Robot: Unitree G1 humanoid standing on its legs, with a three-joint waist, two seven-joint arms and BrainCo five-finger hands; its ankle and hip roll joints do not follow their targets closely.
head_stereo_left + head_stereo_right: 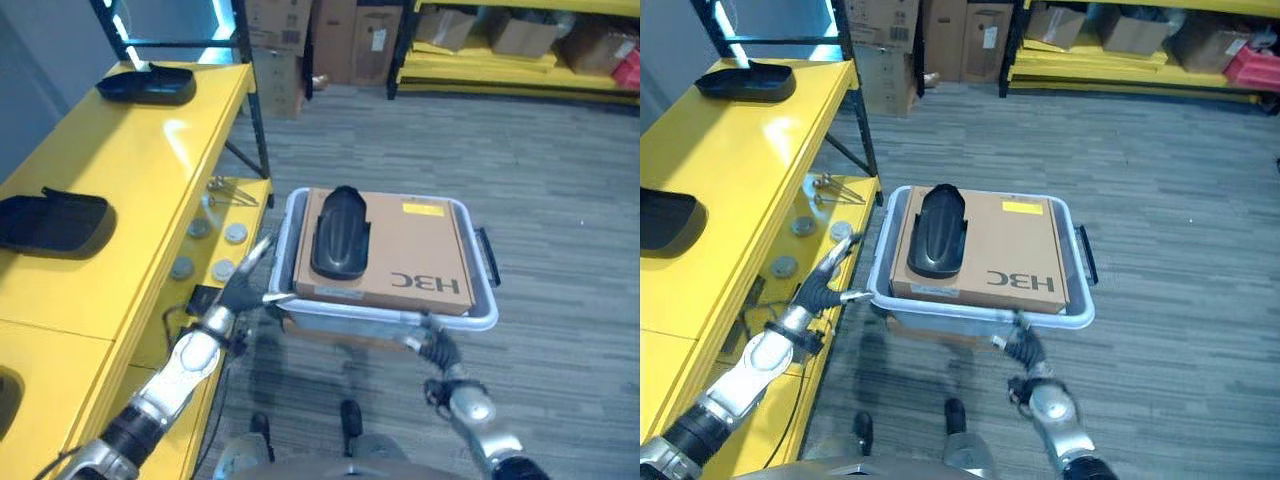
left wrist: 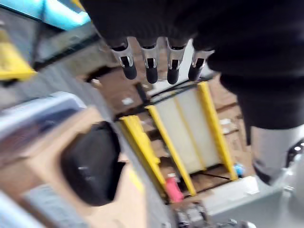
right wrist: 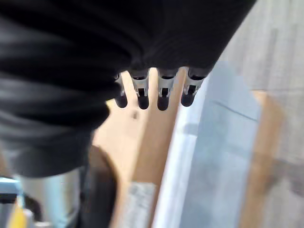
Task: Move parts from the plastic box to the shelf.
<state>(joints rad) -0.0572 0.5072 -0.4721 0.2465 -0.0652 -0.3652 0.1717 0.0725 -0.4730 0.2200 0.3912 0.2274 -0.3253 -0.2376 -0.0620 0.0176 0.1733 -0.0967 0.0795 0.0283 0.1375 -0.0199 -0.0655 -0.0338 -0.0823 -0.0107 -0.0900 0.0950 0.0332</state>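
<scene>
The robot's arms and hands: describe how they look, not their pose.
Both arms are silver-grey metal with rounded segments and darker joints. The left hand and right hand have slim silver fingers with dark tips. A dark ribbed cover wraps the back of each hand and the wrist, seen close in both wrist views above the row of fingers. No markings are legible.

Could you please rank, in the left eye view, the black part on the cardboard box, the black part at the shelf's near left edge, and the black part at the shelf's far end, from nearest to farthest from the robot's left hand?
From the left hand:
1. Black part on the cardboard box, to its right.
2. Black part at the shelf's near left edge.
3. Black part at the shelf's far end.
</scene>
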